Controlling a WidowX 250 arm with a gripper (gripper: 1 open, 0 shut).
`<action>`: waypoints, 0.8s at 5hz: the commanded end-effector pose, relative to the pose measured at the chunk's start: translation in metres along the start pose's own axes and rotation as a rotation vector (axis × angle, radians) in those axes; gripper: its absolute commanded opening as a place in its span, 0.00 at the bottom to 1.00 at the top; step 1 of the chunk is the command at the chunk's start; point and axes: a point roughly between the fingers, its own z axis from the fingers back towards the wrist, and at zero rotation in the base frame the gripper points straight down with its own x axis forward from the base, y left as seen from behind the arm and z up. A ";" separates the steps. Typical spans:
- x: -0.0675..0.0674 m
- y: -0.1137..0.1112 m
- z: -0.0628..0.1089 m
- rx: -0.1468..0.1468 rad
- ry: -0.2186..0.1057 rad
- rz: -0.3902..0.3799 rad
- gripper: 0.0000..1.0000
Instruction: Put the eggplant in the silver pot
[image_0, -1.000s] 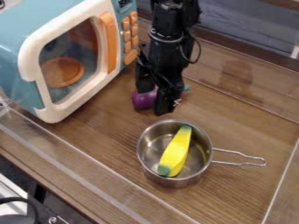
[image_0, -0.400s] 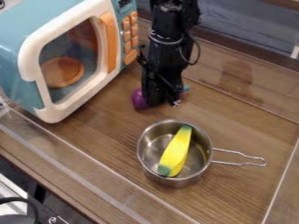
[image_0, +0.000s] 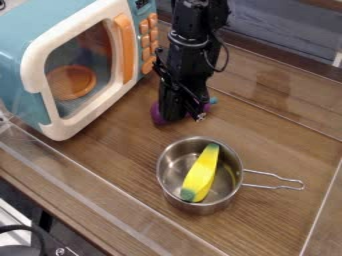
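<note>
1 eggplant (image_0: 162, 115) lies on the tabletop (image_0: 120, 158) right of the microwave (image_0: 83, 62), behind and under the jaws (image_0: 182, 112), which are closed at it, grip unclear; bare surface separates the microwave from 1 silver pot (image_0: 173, 180), holding 1 yellow item (image_0: 199, 174), its wire handle reaching toward the right edge.
</note>
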 end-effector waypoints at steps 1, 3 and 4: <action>0.006 0.003 0.026 0.041 -0.065 0.008 0.00; 0.004 -0.001 0.040 0.053 -0.079 0.021 0.00; 0.004 -0.002 0.035 0.052 -0.079 0.019 1.00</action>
